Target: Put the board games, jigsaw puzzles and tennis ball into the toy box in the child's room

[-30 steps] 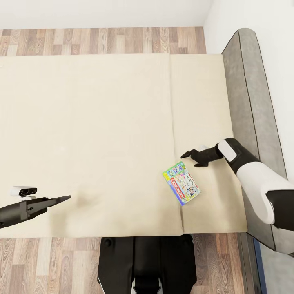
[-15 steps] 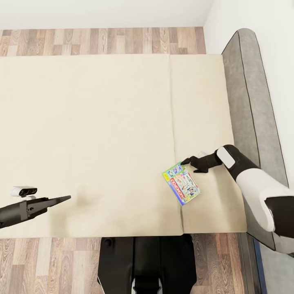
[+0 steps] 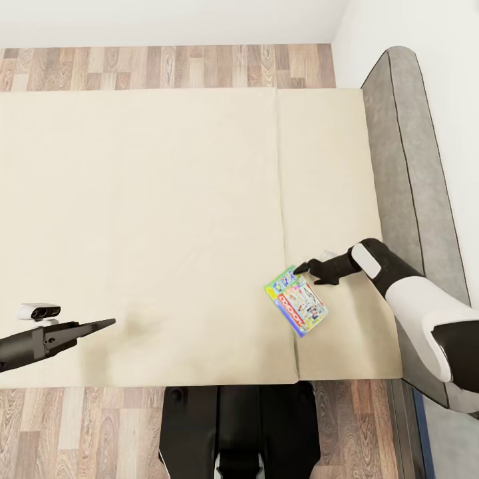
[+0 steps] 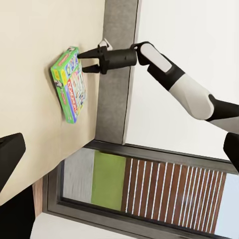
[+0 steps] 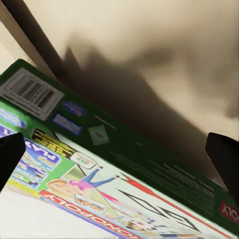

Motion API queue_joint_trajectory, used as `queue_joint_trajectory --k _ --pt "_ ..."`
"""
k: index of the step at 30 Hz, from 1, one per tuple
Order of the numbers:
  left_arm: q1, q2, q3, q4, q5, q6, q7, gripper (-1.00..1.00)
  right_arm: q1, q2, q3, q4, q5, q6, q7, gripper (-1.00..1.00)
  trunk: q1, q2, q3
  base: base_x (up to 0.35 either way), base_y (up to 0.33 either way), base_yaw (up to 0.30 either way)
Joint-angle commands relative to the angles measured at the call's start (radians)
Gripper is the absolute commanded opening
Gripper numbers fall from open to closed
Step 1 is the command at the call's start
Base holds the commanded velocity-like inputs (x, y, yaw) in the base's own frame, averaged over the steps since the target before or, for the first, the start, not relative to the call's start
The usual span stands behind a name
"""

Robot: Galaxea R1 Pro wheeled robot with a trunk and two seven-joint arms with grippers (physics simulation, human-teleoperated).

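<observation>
Head view: right gripper [image 3: 314,273] hovering spread-fingered at the far corner of the Monopoly-style board game [image 3: 297,308], gripping nothing, likely lining up to straddle its thin edge. Lying flat near the headboard, on the right of the soft beige bed [image 3: 153,219]: rigid, glossy printed cardboard. Left gripper [image 3: 100,324] idling low on the left, grip impossible to tell.

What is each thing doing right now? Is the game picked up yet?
Monopoly board game: lying flat on the bed, not lifted.
Right gripper: open, fingers at the game's far edge.
Left gripper: hovering over the mattress, holding nothing; can't tell if open.
Bed: beige mattress, one game on it.
</observation>
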Motion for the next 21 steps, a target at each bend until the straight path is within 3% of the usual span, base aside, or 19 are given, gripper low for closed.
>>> queue_joint_trajectory --k 1,8,21 --pt "0.000 0.000 0.000 0.000 -0.001 0.011 -0.004 1.00 0.001 -0.001 0.013 0.001 0.015 0.001 0.015 1.00 0.001 -0.001 -0.001 0.000 0.000 0.000" --pt "-0.001 0.000 0.000 0.000 0.000 0.011 -0.004 1.00 0.001 0.001 0.075 0.001 0.014 0.001 0.045 1.00 0.001 -0.001 -0.001 0.000 0.000 0.000" --pt "-0.001 0.000 -0.001 0.000 0.000 0.011 -0.004 1.00 0.001 0.005 0.094 0.001 0.015 0.001 0.118 1.00 0.001 -0.001 -0.001 0.000 0.000 0.000"
